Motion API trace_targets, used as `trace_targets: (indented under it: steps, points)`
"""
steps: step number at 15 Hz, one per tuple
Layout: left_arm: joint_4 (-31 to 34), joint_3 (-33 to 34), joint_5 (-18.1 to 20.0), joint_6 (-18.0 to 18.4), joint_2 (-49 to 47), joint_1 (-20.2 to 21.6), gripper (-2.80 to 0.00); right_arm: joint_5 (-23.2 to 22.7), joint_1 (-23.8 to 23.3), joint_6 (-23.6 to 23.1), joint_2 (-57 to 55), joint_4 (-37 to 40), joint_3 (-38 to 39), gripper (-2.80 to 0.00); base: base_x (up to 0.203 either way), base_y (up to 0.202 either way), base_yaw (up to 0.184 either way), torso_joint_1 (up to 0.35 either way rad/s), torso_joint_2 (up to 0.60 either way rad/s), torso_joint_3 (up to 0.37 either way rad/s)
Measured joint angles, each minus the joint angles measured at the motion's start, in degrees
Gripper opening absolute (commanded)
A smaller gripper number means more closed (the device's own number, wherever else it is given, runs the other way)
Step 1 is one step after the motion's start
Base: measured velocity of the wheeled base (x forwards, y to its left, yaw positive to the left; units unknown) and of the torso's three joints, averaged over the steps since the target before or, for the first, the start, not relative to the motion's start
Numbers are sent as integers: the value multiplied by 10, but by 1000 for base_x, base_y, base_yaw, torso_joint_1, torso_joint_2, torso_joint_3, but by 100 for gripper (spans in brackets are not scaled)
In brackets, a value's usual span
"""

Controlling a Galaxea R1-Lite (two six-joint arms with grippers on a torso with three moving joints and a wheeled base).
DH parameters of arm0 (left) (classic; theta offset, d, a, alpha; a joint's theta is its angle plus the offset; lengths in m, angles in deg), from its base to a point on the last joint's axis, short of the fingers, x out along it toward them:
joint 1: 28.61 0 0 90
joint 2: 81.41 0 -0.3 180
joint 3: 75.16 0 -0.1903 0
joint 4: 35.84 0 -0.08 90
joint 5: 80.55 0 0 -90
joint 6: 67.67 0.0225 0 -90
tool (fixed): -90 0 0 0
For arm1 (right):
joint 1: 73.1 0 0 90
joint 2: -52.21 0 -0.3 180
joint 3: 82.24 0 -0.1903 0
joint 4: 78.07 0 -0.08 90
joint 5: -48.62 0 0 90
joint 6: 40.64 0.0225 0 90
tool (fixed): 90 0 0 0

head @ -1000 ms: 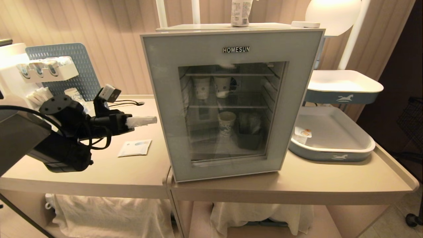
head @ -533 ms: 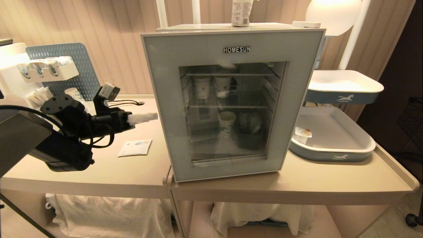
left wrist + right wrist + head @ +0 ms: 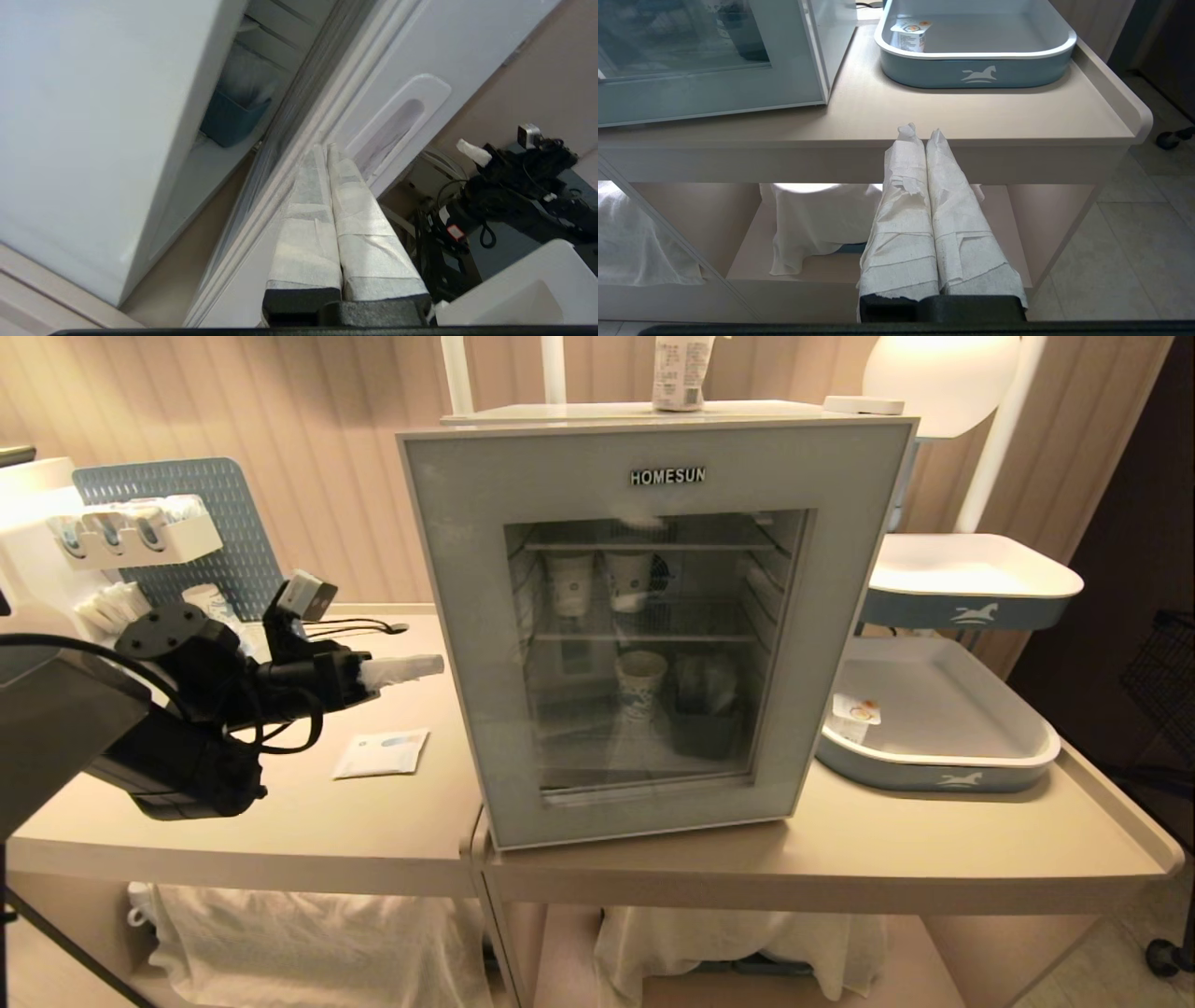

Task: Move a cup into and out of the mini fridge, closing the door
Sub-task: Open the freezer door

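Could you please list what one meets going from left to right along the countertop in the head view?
Pegboard → left gripper → mini fridge → lower tray.

L arm reaching across from robot's left side, wrist roughly level, left gripper (image 3: pixel 431 665) w/ white-wrapped fingers (image 3: pixel 308 205) pressed together, nothing between them, R arm hanging low, right gripper (image 3: pixel 923 132) fingers closed too, empty
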Motion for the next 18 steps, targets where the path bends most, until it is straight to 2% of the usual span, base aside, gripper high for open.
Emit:
trace_targets:
  steps: [3,9,14,18]
  points:
    - [0,0,29,23,-13,-8,-280,0,0,0,0,0,0,-280,0,0,0,0,0,0]
    - [0,7,28,26,-25,-33,-280,0,0,0,0,0,0,-280,0,0,0,0,0,0]
    - [0,10,20,26,-25,-37,-280,0,0,0,0,0,0,-280,0,0,0,0,0,0]
    - [1,46,29,40,-3,-49,-280,0,0,0,0,0,0,-280,0,0,0,0,0,0]
